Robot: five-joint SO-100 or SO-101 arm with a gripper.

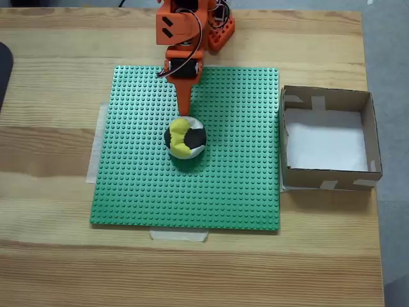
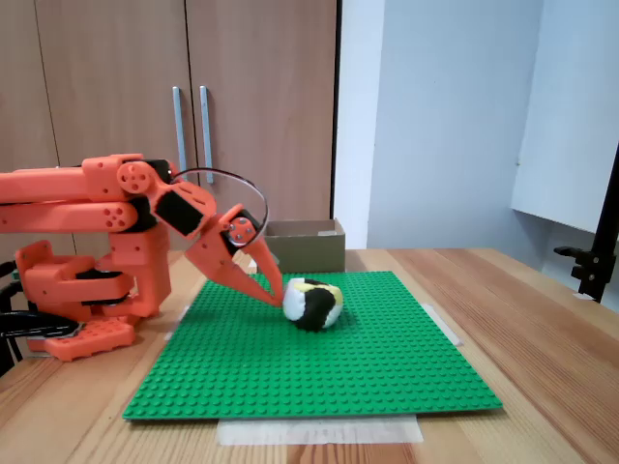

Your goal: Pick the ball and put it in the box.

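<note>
The ball (image 1: 186,138), patched yellow, black and white, rests near the middle of the green studded baseplate (image 1: 236,185). My orange gripper (image 1: 185,115) reaches down from the top of this fixed view, and its narrow tips end at the ball's far edge. In the side fixed view the gripper (image 2: 279,293) slopes down from the left. Its two fingers meet at the tips, shut on nothing, right against the ball (image 2: 312,303). The box (image 1: 329,137), brown cardboard with taped corners and a white bottom, stands beside the baseplate's right edge. It appears behind the plate as the box (image 2: 305,246).
The arm's orange base (image 2: 87,290) sits at the table's back edge, left in the side view. The baseplate is taped to a wooden table (image 1: 51,256). A dark object (image 1: 3,70) pokes in at the left edge.
</note>
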